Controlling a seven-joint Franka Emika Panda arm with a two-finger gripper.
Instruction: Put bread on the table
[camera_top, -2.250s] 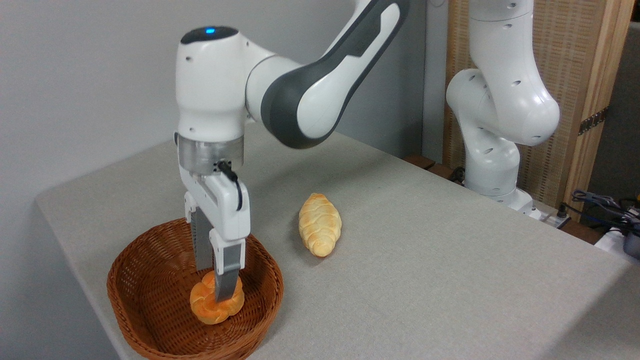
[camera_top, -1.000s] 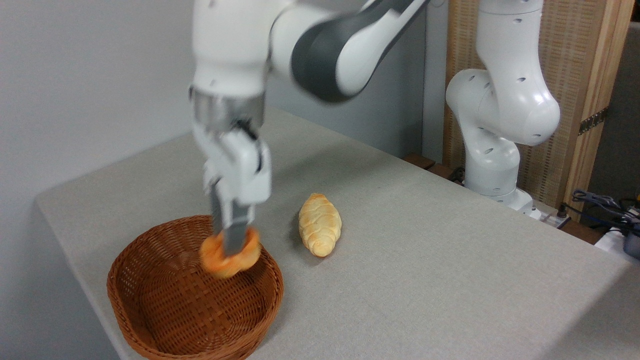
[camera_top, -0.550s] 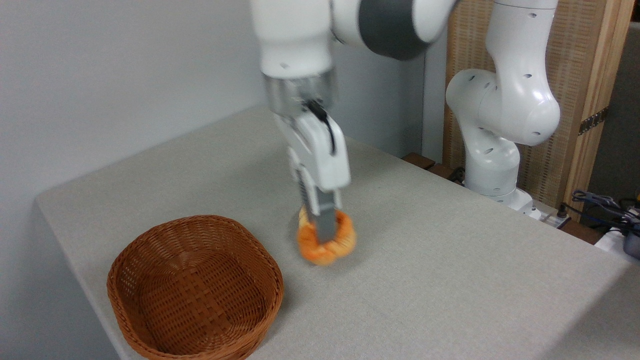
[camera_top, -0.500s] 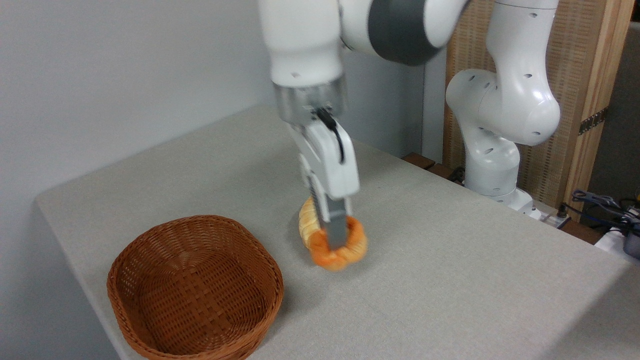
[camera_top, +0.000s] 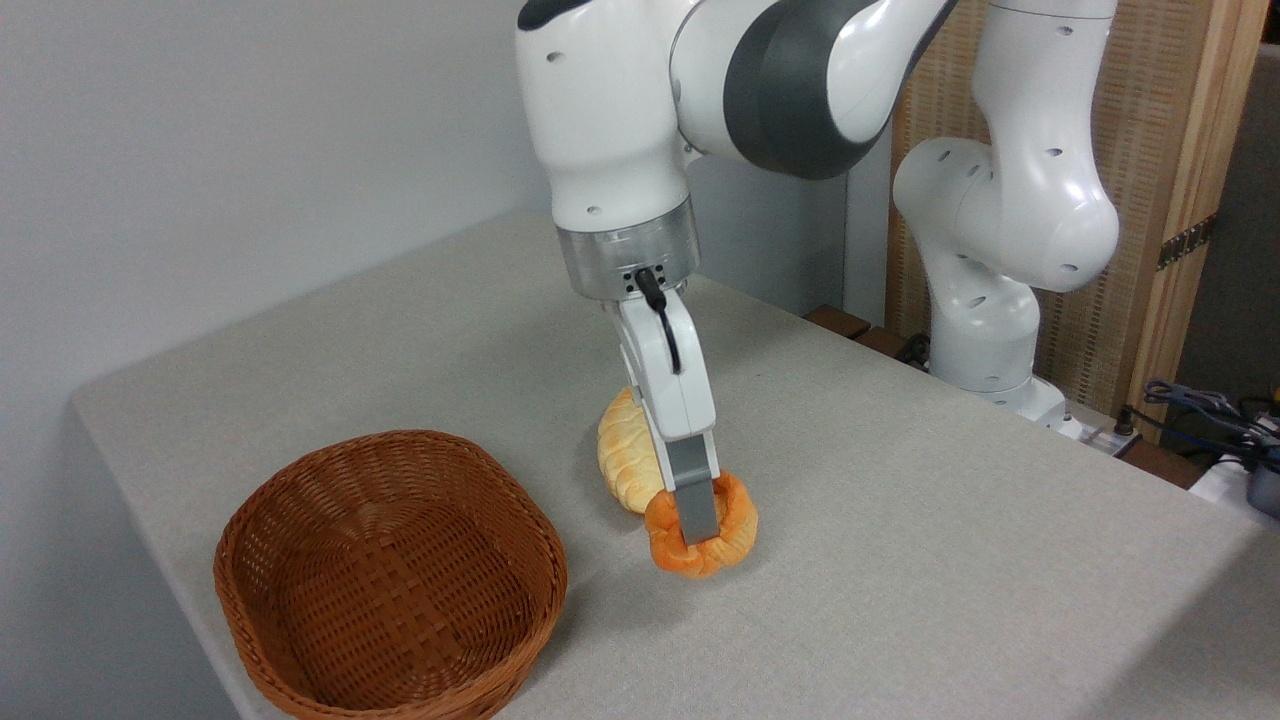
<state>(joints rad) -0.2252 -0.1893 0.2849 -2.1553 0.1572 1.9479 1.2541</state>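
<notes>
My gripper (camera_top: 703, 535) is clamped on the bread (camera_top: 701, 538), jaws pinching the small round orange knotted bun across its middle. The near grey finger (camera_top: 697, 510) runs down over the bun's front face; the far finger is hidden behind it. The bun sits tilted on edge in my grip, knotted top facing the camera. Its lower edge looks close to or touching the table (camera_top: 900, 560) right under my jaws; I can't tell which, though its shadow lies just below it.

Just behind and left of my jaws lies the pale yellow braided loaf (camera_top: 626, 460), flat on the cloth, its near end partly covered by my finger and the bun. Whether bun and loaf touch, I can't tell.

Well to the left and nearer the camera than my jaws sits the brown wicker basket (camera_top: 390, 580) by the table's front-left edge, nothing in it.

Above my jaws my white hand slants up to the silver wrist ring and the white-and-grey arm (camera_top: 700, 90). My base column (camera_top: 1000, 250) stands off to the right behind the table, in front of a wooden screen (camera_top: 1190, 180).
</notes>
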